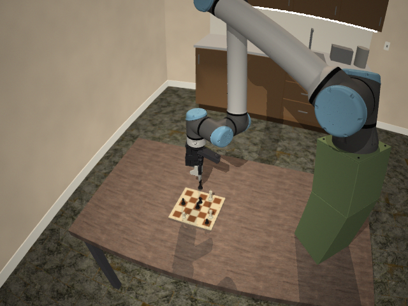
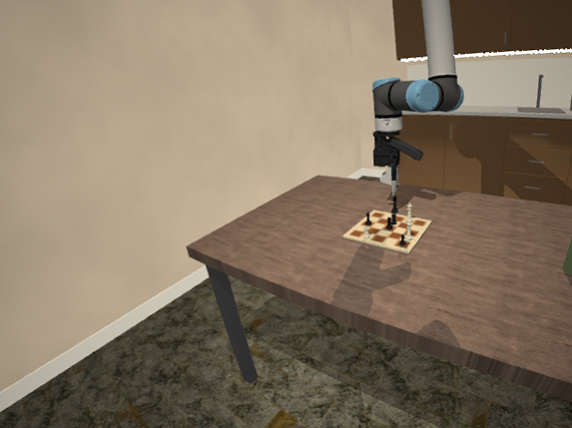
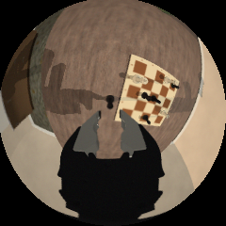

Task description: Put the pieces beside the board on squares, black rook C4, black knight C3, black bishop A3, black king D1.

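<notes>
A tall black piece (image 1: pixel 199 185) (image 2: pixel 395 205) (image 3: pixel 110 101), apparently the king, stands upright on the table just beyond the board's far edge. My gripper (image 1: pixel 199 180) (image 2: pixel 394 193) (image 3: pixel 109 110) is partly open and empty, pointing down just above it. The board (image 1: pixel 199 222) (image 2: pixel 392 242) (image 3: pixel 129 101) bears a black piece (image 1: pixel 183 201) at its left, two black pieces close together near the middle, and another black piece (image 1: pixel 206 222) at the near right corner. Their exact kinds and squares are too small to tell.
White pieces stand on the board: a tall one (image 1: pixel 210 195) (image 2: pixel 409 212) near the far right, one (image 1: pixel 210 213) (image 2: pixel 409 231) at the right and one (image 1: pixel 183 215) (image 2: pixel 366 232) at the near left. The green pedestal (image 1: pixel 336 204) is far to the right.
</notes>
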Robot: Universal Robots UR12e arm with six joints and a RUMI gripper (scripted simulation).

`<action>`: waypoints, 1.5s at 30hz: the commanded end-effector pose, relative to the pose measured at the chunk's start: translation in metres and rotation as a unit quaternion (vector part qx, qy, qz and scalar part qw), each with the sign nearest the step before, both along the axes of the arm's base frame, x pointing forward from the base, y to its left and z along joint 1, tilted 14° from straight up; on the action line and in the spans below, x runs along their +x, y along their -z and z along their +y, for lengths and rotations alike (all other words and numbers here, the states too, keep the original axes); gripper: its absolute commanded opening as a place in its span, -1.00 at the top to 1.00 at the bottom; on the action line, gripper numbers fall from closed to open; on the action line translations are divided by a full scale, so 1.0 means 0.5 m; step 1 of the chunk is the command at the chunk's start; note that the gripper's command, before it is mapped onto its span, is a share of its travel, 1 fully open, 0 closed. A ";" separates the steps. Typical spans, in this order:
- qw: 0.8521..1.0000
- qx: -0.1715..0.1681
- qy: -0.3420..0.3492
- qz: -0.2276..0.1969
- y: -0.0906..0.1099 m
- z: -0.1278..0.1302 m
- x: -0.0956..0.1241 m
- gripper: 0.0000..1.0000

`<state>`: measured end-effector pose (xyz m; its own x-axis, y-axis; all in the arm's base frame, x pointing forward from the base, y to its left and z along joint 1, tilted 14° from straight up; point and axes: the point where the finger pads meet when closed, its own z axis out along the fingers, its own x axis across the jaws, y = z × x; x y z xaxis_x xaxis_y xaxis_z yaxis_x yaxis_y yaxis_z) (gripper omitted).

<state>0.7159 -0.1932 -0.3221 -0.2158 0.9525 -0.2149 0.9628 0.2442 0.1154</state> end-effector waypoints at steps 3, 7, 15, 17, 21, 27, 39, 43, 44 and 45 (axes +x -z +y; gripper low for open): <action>1.000 0.000 0.000 0.000 -0.001 0.000 0.001 0.51; 1.000 0.000 0.000 0.000 -0.001 0.000 0.001 0.51; 1.000 0.000 0.000 0.000 -0.001 0.000 0.001 0.51; 1.000 0.000 0.000 0.000 -0.001 0.000 0.001 0.51; 1.000 0.000 0.000 0.000 0.006 -0.001 0.002 0.51; 1.000 0.000 0.000 0.000 0.030 -0.006 0.006 0.51; 1.000 0.000 0.000 0.000 0.075 -0.014 0.014 0.51; 1.000 0.000 0.000 0.000 0.081 -0.016 0.015 0.51; 1.000 0.000 0.000 0.000 0.082 -0.016 0.015 0.51; 1.000 0.000 0.000 0.000 0.082 -0.016 0.015 0.51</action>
